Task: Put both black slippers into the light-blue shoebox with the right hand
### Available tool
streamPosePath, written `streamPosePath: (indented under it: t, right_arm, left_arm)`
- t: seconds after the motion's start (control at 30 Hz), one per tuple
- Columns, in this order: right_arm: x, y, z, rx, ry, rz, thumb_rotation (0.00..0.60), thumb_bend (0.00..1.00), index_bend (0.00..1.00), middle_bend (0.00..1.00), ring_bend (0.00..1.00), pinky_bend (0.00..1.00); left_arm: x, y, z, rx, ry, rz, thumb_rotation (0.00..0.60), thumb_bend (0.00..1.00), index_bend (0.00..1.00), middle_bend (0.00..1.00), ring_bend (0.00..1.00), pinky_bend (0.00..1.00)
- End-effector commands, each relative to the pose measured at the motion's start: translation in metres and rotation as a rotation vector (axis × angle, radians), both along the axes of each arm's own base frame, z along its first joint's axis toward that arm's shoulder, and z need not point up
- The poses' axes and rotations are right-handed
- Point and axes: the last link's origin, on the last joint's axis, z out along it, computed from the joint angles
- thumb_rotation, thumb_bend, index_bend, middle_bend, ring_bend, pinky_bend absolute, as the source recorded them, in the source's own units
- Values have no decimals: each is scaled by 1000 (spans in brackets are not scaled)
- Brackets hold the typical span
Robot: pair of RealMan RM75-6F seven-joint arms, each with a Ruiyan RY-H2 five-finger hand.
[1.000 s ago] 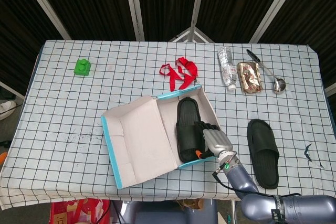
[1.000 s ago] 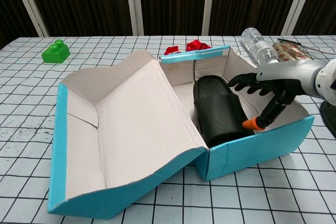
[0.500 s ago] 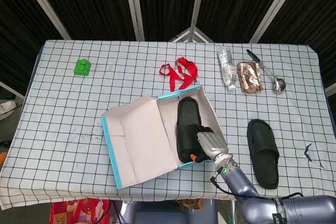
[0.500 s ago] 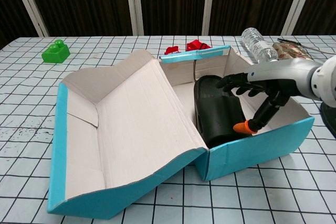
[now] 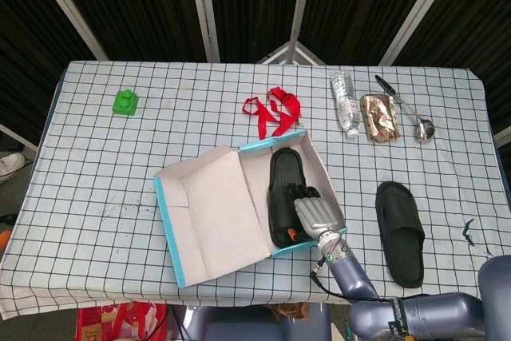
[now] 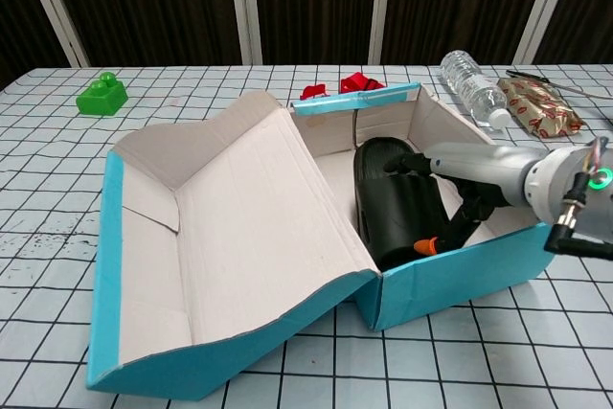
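- Your right hand (image 5: 313,213) reaches into the light-blue shoebox (image 5: 180,265), fingers spread over the first black slipper (image 6: 397,200), apparently seating it, gripping nothing.
- Second black slipper (image 5: 400,232) lies on the table, to the box's right.
- Left hand unseen.

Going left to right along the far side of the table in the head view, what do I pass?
Green block → red ribbon → water bottle → foil packet → ladle.

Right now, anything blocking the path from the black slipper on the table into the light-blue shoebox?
Nothing on the cloth between the black slipper on the table and light-blue shoebox; lid open. Right robot hand and first slipper occupy the box.
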Motion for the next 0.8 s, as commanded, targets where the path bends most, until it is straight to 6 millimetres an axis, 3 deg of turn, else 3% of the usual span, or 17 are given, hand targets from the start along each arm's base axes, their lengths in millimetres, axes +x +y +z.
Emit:
streamPosePath:
  t: [0.03,0.2,0.3,0.63,0.8]
  right_arm:
    - [-3,-2,-5,-24,14,6,600,359,0,0,0,0]
    - [5,-2,7,-73,-68,-15,600,359,0,0,0,0]
    - [12,-1,24,-68,-96,-26,600,359,0,0,0,0]
    - [20,-1,112,33,-91,-182,600,359,0,0,0,0]
    - [4,-9,164,-110,-97,-214,600,360,0,0,0,0]
  left_arm:
    - [0,1,0,0,1,1,600,219,14,0,0,16]
    - [-1,2,-1,-4,2,6,600,219,14,0,0,15]
    - [0,2,-2,-6,2,3,600,219,14,0,0,15]
    - [0,2,-2,1,7,5,600,218,14,0,0,16]
    - [1,2,-5,2,30,5,600,219,14,0,0,15]
